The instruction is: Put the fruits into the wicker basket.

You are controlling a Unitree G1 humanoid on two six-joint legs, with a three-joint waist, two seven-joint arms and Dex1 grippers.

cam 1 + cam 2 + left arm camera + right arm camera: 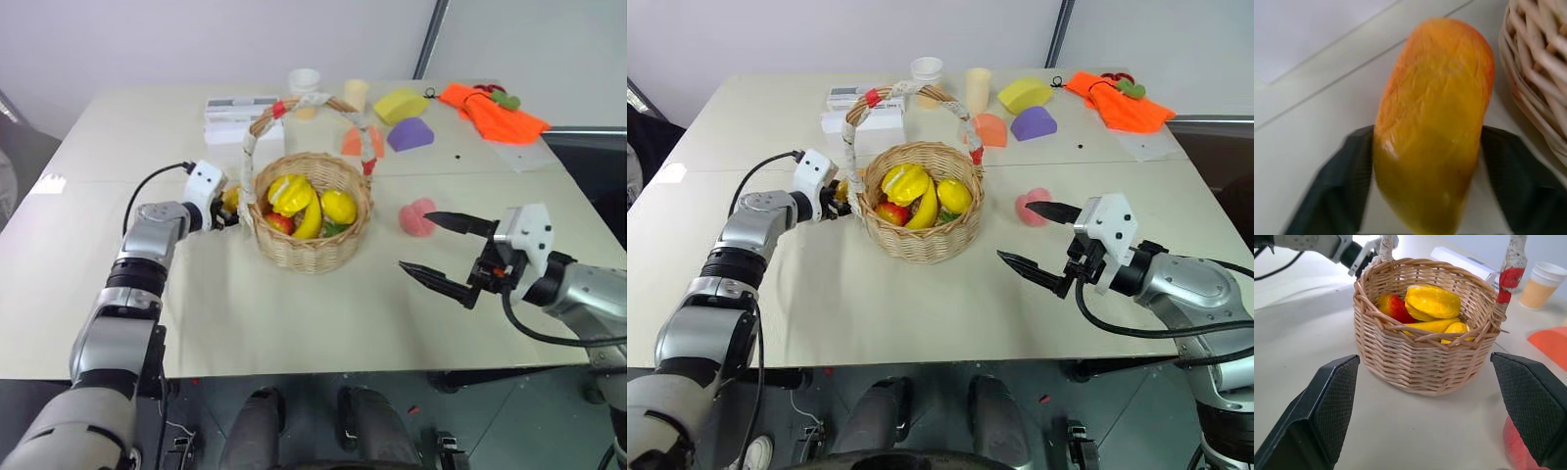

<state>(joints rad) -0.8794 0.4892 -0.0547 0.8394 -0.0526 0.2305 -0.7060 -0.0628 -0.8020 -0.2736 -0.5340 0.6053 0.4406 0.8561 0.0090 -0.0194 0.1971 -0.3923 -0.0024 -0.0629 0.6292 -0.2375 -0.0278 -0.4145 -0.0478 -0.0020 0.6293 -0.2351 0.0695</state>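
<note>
Left gripper (231, 208) clamps the mango (1432, 122) just left of the basket (310, 251).

The right gripper (441, 252), jaws wide apart and holding nothing, hovers right of the basket, near the peach (418, 217) lying on the table (294, 323). Banana (312, 221), lemon (339, 207) and apple (281, 222) sit inside.

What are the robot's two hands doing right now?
Left gripper: shut on the mango, beside the wicker basket.
Right gripper: open, holding nothing.
</note>
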